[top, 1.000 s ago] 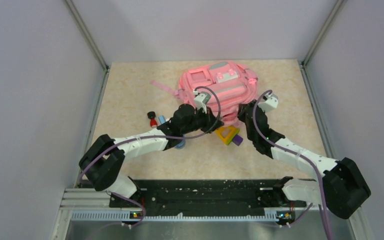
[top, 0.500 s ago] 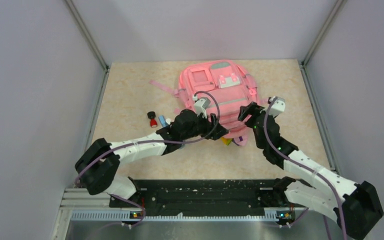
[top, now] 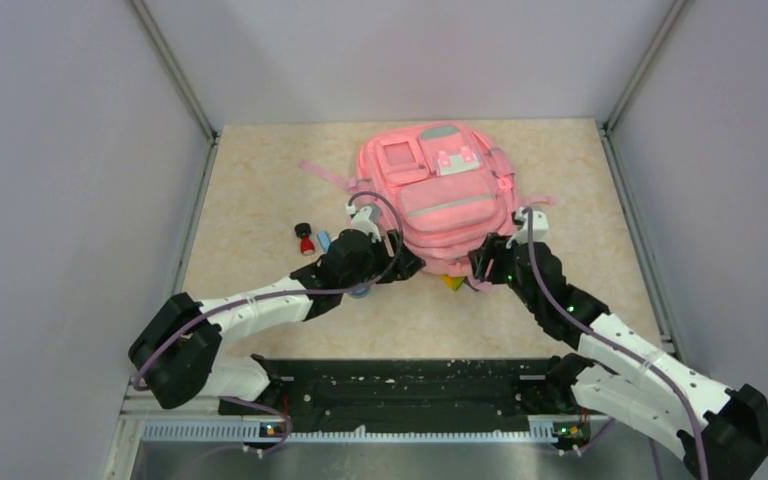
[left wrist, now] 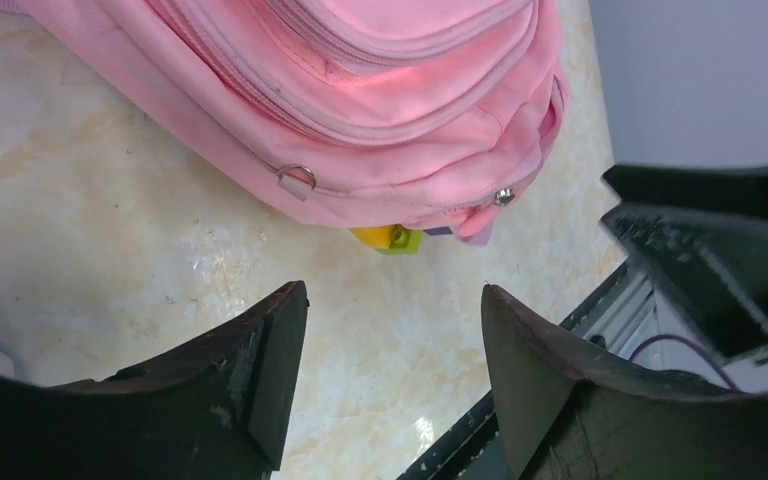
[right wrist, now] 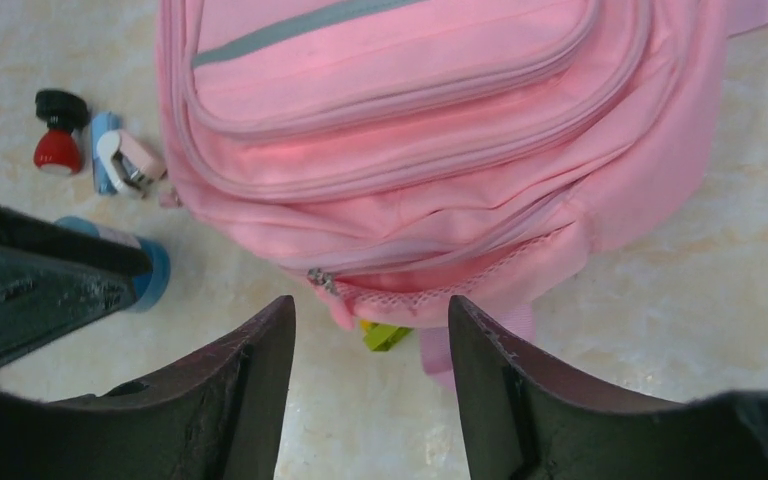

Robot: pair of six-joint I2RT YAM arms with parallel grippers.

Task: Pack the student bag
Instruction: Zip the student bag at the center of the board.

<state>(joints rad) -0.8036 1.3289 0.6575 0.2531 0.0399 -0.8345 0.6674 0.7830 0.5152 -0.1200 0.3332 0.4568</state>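
Observation:
The pink student bag (top: 435,190) lies flat on the table with its front pockets up. Its near edge (right wrist: 440,290) shows a partly open zip with a metal puller (right wrist: 320,278). A yellow-green block (left wrist: 390,238) pokes out from under that edge, also in the right wrist view as the green block (right wrist: 385,335). My left gripper (top: 410,268) is open just before the bag's near left corner, with only bare table between its jaws (left wrist: 395,300). My right gripper (top: 482,264) is open at the near right corner, a short way from the zip (right wrist: 372,320), and holds nothing.
Left of the bag lie a red-and-black stamp (right wrist: 58,140), a small blue-and-pink stapler (right wrist: 125,165) and a blue tape roll (right wrist: 150,275) partly under my left arm. A pink strap (top: 320,170) trails off to the bag's left. Grey walls enclose the table.
Both grippers were shut on the bag's raised near edge; they have opened, let go and drawn back. The bag has dropped flat and now covers most of the yellow and purple things.

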